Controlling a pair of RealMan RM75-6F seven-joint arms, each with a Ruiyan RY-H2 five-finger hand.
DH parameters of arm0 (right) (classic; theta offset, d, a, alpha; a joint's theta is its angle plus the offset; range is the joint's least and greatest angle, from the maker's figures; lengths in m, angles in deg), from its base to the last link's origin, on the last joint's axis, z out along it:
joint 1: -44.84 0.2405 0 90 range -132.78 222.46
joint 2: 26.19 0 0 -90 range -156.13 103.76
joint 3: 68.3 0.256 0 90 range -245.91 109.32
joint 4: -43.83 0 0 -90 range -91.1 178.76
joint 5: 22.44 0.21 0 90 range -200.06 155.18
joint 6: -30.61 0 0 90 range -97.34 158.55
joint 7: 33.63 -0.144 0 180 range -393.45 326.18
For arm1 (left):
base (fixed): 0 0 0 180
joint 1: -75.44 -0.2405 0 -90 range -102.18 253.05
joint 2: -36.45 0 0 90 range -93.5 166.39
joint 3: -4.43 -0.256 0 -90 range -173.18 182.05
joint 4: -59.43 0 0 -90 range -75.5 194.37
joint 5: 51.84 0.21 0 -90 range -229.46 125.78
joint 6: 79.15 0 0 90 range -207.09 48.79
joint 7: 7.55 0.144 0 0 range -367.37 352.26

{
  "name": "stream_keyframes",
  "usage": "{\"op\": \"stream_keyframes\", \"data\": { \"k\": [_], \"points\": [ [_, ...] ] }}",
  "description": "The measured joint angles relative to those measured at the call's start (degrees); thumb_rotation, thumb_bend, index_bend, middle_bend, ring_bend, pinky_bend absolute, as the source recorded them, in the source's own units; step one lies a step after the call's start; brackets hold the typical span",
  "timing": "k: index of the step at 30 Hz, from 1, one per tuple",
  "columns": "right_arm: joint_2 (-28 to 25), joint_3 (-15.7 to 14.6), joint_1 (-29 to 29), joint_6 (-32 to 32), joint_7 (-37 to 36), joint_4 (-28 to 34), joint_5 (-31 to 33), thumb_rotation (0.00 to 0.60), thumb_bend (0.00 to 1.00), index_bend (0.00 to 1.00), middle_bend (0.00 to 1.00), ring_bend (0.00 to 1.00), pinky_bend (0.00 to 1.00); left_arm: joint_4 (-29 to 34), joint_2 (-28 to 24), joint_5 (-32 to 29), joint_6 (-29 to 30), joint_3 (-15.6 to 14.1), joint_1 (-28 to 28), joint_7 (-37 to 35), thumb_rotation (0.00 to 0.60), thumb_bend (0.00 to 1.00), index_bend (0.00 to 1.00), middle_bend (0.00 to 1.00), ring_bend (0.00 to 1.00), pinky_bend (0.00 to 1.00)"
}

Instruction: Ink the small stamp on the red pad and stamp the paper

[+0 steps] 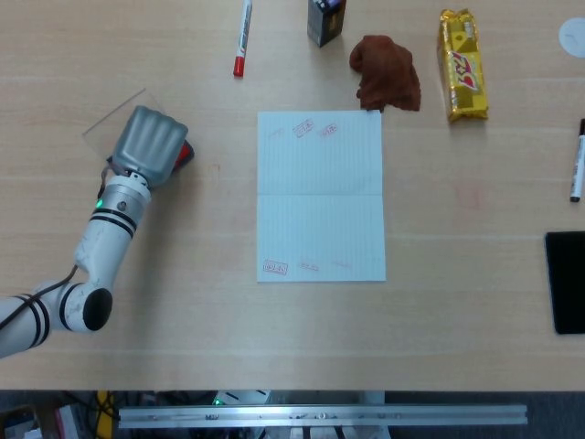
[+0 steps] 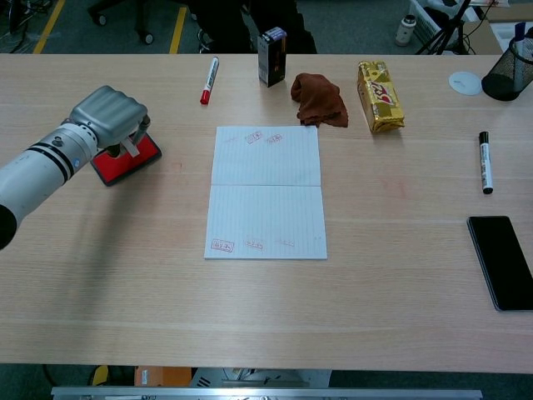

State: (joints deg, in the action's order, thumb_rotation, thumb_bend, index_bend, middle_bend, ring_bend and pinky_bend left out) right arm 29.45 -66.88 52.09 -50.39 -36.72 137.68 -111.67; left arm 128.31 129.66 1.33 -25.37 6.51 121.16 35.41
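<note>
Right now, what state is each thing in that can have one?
left hand: fingers curled, down over the pad; stamp itself not clearly visible
red pad: open, ink face up
paper: flat, red stamp marks near the top and bottom edges
red marker: capped, lying down
black marker: capped, lying down
phone: screen dark
brown cloth: crumpled

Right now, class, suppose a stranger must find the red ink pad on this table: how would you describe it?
Start at the lined paper in the table's middle and look left. Under the left robot hand lies the red ink pad, flat on a black base. It is the only flat red slab; the nearby marker is slim and white.
</note>
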Motion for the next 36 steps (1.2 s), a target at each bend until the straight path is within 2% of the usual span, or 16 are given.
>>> {"op": "stream_keyframes", "data": {
  "k": [36],
  "points": [
    [-0.20,-0.02,-0.78,-0.21,0.54,0.10,0.95,0.600,0.19,0.07,0.18,0.09,0.16,-6.22,4.06,0.44,-3.48,2.01,0.33,0.56,0.600,0.28,0.59,1.00,1.00,1.00]
  ]
}}
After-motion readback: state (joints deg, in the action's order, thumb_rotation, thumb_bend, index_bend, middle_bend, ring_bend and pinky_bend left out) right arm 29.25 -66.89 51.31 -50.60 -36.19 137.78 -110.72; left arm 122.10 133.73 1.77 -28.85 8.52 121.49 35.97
